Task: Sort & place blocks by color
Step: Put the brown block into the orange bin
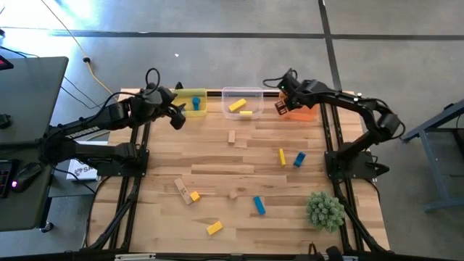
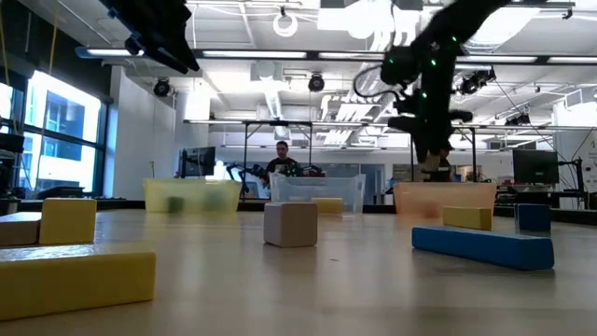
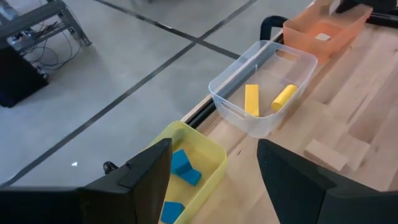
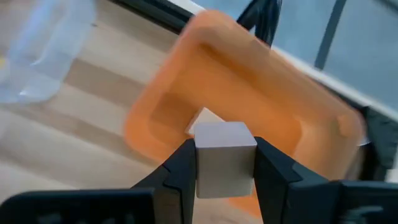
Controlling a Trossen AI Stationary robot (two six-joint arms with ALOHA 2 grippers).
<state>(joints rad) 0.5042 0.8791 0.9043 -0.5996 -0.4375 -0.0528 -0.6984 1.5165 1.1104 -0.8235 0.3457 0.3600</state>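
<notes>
Plain wood cube [image 4: 224,158] square-on between right tool [image 4: 225,168] fingers, above orange bin [image 4: 249,87]

A plain light wood cube [image 4: 224,158] is showing between black fingers [image 4: 176,171] over the orange bin [image 4: 249,81]. Blue blocks [image 3: 184,168] are lying in the yellow bin [image 3: 211,149], yellow blocks [image 3: 251,99] in the clear bin [image 3: 236,115].

Bins: three, namely yellow bin [image 3: 186,127], clear bin [image 3: 261,127], orange bin [image 3: 298,31].
Blue blocks [image 1: 259,206]: two loose, at least two in yellow bin.
Yellow blocks [image 1: 214,228]: three loose, two in clear bin.
Plain wood blocks [image 1: 232,136]: three loose, one in orange bin, one in right gripper [image 4: 225,180].
Plant ball [image 1: 325,210]: one, 5 o'clock.
</notes>
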